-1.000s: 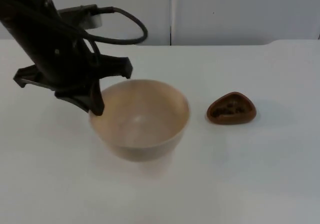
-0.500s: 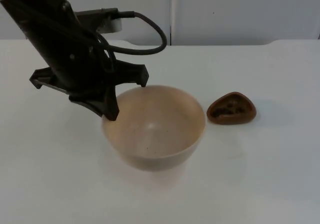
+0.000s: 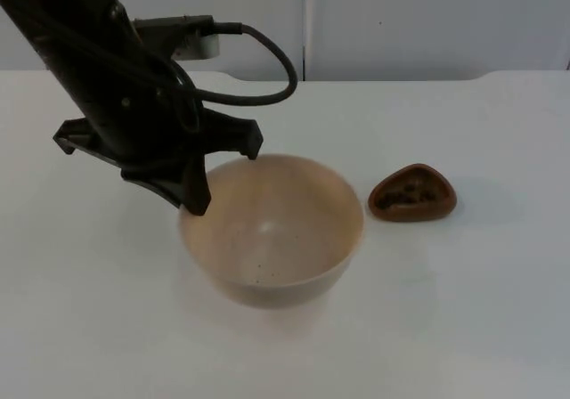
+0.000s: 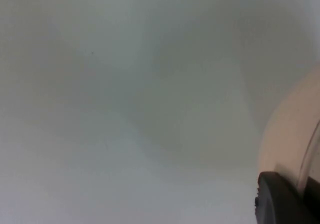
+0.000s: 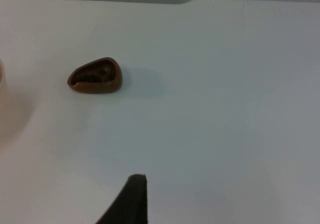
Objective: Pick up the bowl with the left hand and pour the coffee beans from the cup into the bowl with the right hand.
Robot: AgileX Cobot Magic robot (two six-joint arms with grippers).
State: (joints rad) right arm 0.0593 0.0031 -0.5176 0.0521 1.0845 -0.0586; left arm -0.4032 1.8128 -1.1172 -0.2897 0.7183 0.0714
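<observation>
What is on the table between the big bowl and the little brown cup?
Nothing. In the top view just bare white table separates the bowl from the cup.

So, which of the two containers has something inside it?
The small brown cup holds dark coffee beans. The big pale bowl, gripped at its rim by the left gripper, looks empty.

Cup [image 3: 412, 193] just R of bowl [image 3: 272, 230] — only cup on table [image 3: 463, 310].
</observation>
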